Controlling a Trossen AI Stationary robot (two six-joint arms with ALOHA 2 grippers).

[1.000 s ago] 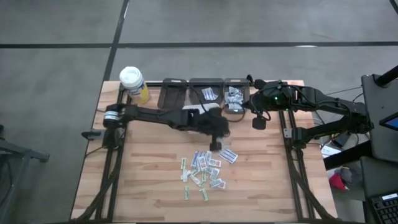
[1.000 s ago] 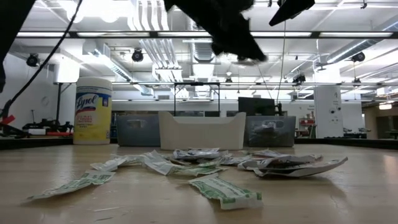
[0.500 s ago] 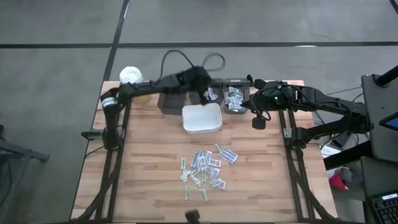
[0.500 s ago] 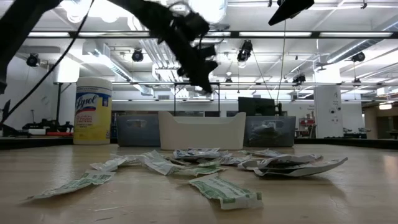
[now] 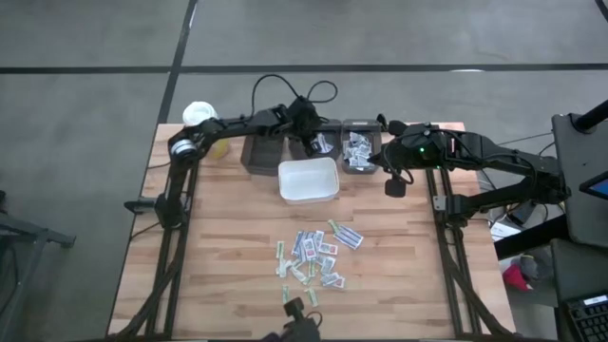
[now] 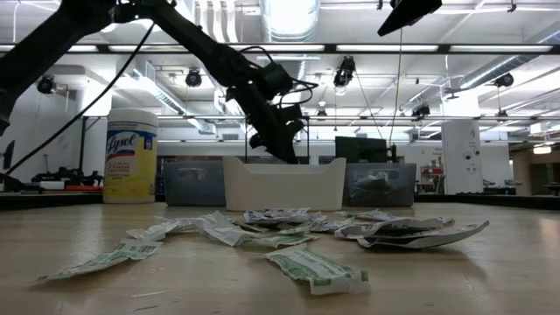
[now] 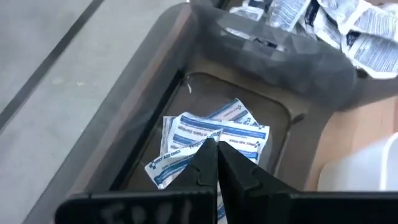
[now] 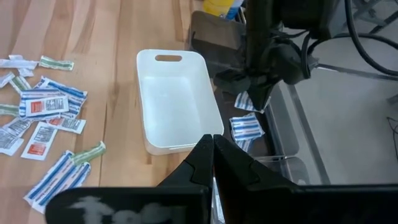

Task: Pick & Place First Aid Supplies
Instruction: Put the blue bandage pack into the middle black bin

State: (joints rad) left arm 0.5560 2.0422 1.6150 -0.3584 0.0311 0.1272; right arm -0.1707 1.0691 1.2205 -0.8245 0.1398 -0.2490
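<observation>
Stock on my screens: wooden worktop [image 5: 228, 256]; a row of three dark bins along its far edge; a white tray [image 5: 308, 180] just in front of them, bare inside; a yellow wipes canister [image 6: 130, 156] at the far left corner. My left claw [image 5: 311, 144] hangs over the middle bin [image 7: 186, 81], fingers pressed together. A blue-striped packet [image 8: 247, 101] seems to hang at its tip in the right wrist view, but I cannot confirm it is pinched. Several blue-and-white packets [image 7: 208, 140] already lie on that bin's floor. The right-hand bin [image 5: 360, 148] holds a heap of grey-white sachets [image 7: 348, 28]; the left-hand bin [image 5: 261, 147] looks empty from above. My right claw [image 5: 395, 186] waits near the right-hand bin, fingers together, carrying nothing. The first aid supplies [image 5: 313, 261] still to be moved lie in a loose scatter at mid-worktop, well apart from the bins: white packets printed in blue, red and green, some overlapping. My estimate: sorting is under way, two bins have stock, but most of the scatter remains to be collected.
</observation>
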